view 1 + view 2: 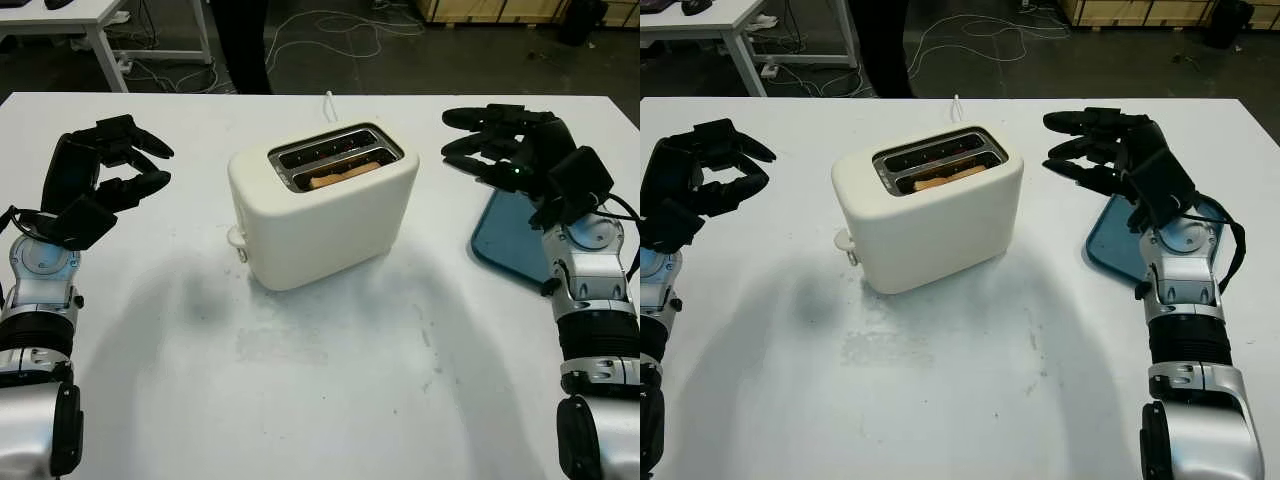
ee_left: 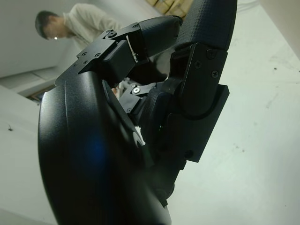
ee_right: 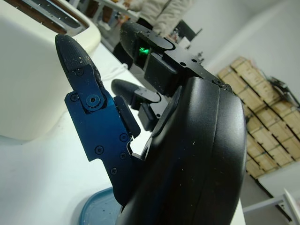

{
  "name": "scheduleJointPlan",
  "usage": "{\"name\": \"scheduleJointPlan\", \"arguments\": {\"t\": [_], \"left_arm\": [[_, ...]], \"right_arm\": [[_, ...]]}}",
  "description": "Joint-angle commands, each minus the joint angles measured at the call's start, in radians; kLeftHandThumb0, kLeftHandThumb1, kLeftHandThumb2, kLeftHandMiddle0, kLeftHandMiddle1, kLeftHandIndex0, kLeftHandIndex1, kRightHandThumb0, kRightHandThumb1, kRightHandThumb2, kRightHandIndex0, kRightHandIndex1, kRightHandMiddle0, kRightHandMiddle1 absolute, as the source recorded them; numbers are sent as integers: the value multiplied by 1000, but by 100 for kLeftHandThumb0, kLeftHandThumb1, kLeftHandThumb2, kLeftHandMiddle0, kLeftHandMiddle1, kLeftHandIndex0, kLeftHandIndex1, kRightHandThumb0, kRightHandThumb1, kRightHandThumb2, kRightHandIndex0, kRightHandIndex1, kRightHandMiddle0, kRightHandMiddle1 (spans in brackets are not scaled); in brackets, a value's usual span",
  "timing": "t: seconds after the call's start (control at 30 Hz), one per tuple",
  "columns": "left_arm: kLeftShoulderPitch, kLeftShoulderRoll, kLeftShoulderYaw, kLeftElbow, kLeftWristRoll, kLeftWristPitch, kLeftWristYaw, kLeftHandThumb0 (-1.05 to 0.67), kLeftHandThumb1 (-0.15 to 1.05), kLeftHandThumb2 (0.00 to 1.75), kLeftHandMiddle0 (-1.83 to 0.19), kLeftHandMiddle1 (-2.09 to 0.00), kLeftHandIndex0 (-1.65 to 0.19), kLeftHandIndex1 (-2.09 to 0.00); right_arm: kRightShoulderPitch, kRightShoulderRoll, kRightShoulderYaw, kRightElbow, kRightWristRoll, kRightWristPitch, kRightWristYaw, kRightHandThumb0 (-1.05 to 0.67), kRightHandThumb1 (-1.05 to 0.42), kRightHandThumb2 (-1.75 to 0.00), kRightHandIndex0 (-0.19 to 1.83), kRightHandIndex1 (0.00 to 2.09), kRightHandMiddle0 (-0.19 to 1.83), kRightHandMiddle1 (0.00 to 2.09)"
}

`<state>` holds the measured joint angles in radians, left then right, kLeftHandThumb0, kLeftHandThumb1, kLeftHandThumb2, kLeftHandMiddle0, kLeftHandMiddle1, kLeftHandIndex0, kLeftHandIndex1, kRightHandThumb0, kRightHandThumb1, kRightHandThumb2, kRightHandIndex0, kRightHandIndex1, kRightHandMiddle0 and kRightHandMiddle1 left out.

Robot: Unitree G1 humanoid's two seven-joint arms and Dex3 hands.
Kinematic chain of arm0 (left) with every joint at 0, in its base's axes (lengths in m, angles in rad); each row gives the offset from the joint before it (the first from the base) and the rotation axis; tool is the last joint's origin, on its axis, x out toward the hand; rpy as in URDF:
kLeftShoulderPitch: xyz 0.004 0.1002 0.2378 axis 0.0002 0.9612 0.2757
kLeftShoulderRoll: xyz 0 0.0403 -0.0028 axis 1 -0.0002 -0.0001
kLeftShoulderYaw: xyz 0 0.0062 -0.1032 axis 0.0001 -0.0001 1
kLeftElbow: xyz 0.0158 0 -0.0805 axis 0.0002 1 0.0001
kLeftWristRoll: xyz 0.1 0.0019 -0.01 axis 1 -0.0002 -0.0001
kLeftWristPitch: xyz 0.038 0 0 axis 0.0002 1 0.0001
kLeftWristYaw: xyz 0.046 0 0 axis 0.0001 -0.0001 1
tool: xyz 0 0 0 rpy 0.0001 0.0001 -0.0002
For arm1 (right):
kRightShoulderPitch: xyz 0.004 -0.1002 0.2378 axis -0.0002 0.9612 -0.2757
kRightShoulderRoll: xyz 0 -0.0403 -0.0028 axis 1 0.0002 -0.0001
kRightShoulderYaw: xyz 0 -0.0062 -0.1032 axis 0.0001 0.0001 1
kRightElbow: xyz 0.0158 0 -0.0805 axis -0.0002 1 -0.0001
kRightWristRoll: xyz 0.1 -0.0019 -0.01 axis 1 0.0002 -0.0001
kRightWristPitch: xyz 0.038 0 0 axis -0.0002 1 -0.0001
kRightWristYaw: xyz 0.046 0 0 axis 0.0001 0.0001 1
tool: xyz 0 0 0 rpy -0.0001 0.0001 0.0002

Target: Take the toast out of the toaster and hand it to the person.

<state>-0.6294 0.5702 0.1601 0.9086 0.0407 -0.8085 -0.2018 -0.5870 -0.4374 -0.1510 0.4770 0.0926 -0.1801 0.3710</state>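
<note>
A cream two-slot toaster (image 1: 320,215) stands in the middle of the white table (image 1: 330,380). A slice of browned toast (image 1: 345,172) sits low in its nearer slot. My left hand (image 1: 158,166) hovers mostly closed to the left of the toaster, holding nothing. On the toaster's right, my right hand (image 1: 452,143) is raised open, its fingers pointing toward the toaster's top and a short gap away from it. A person (image 1: 240,45) in dark trousers stands at the table's far edge, and their light top (image 3: 161,11) appears in the right wrist view.
A blue tray (image 1: 505,240) lies on the table under my right wrist. The toaster's white cord (image 1: 328,100) runs off the far edge. A white bench (image 1: 90,25) and cables on the floor lie beyond the table. Stacked wooden crates (image 3: 265,126) stand in the background.
</note>
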Motion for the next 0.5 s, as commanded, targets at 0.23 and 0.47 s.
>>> {"name": "scheduleJointPlan", "arguments": {"t": [0.23,0.47], "left_arm": [[-10,-3,0,8,-3,-19,4,-105,92,24,-83,-118,-76,-103],[-10,-3,-1,8,1,-17,7,-105,92,24,-83,-119,-76,-104]], "right_arm": [[-19,5,-14,26,28,-34,17,-61,-67,0,69,85,102,4],[-25,8,-12,35,14,-38,8,-63,-66,0,71,85,103,5]]}}
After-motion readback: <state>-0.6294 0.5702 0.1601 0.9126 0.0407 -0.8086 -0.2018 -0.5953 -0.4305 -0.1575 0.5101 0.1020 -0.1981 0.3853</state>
